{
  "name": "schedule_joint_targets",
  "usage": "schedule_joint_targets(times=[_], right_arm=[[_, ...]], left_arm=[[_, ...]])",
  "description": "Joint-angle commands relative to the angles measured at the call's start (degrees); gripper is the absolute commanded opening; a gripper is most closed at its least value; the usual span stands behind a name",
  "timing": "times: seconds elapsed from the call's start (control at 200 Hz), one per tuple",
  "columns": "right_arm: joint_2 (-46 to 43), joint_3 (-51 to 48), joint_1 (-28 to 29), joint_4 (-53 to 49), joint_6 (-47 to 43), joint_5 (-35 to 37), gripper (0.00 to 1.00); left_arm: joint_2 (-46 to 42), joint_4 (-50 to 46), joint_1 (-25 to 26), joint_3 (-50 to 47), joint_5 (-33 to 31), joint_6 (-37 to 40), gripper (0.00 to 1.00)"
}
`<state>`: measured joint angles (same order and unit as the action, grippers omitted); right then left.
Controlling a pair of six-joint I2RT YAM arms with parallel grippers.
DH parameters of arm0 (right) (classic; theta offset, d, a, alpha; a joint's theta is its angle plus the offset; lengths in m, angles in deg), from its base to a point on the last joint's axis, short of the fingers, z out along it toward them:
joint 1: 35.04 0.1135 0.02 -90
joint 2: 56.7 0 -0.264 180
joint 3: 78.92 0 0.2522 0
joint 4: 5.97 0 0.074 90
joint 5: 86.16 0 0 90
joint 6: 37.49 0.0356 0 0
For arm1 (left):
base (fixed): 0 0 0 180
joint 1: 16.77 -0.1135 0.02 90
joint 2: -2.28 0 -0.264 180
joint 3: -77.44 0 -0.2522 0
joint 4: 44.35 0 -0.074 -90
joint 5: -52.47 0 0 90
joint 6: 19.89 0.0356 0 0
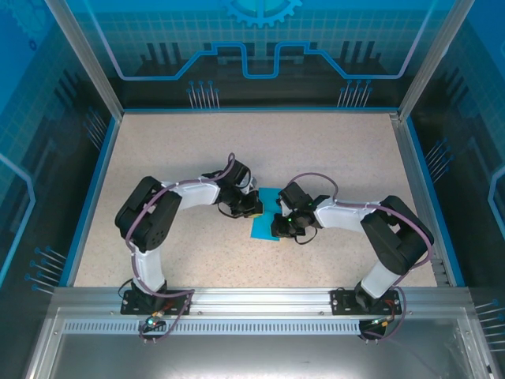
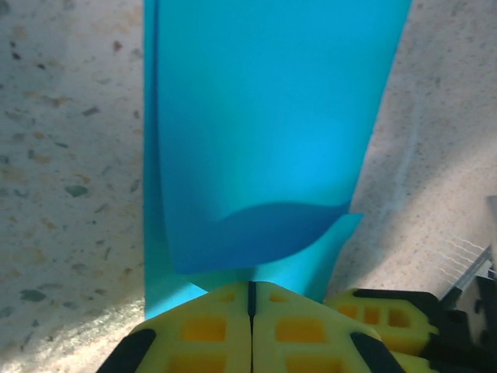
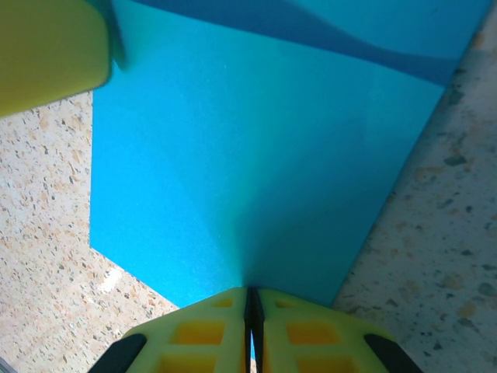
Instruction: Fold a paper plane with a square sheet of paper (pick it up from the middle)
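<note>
The square sheet of paper [image 1: 263, 227] is turquoise and lies mid-table between my two grippers, partly folded. In the left wrist view the sheet of paper [image 2: 264, 140] has an upper flap that curls up over a lower layer. My left gripper [image 2: 251, 284] is shut on its near edge. From the other side, my right gripper [image 3: 251, 289] is part open at the paper [image 3: 256, 171], and a soft crease runs out from its tips. In the top view the left gripper [image 1: 254, 207] and right gripper [image 1: 281, 227] nearly face each other. A finished paper plane is out of view.
The speckled beige table [image 1: 331, 150] is ringed by a blue rim and an aluminium frame [image 1: 252, 300] along the near edge. A yellow finger of the left gripper [image 3: 46, 54] overlaps the paper's far corner in the right wrist view.
</note>
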<state>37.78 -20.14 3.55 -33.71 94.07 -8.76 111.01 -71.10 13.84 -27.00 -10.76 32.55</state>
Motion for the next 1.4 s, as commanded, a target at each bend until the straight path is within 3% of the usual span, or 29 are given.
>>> schedule_joint_targets(times=[0.0, 0.42, 0.57, 0.83, 1.396], right_arm=[[1.42, -1.35, 0.53, -6.09, -0.53, -0.79, 0.12], [-3.83, 2.95, 0.43, -4.06, -0.99, -1.68, 0.12], [0.08, 5.03, 0.28, 0.85, 1.19, -5.21, 0.12], [6.52, 10.17, 0.37, 0.62, 1.9, -2.4, 0.12], [7.59, 6.76, -0.49, -2.74, 1.84, -0.88, 0.12]], left_arm=[[1.77, -0.24, 0.06, 1.95, -0.62, 0.1, 0.06], [3.06, -2.79, 0.06, 2.1, -3.64, 1.07, 0.06], [3.25, -3.35, 0.06, 1.9, -4.09, 1.28, 0.06], [3.33, -3.92, 0.1, 1.41, -4.0, 1.34, 0.06], [4.21, -4.88, 0.1, 1.3, -5.8, 0.36, 0.06]])
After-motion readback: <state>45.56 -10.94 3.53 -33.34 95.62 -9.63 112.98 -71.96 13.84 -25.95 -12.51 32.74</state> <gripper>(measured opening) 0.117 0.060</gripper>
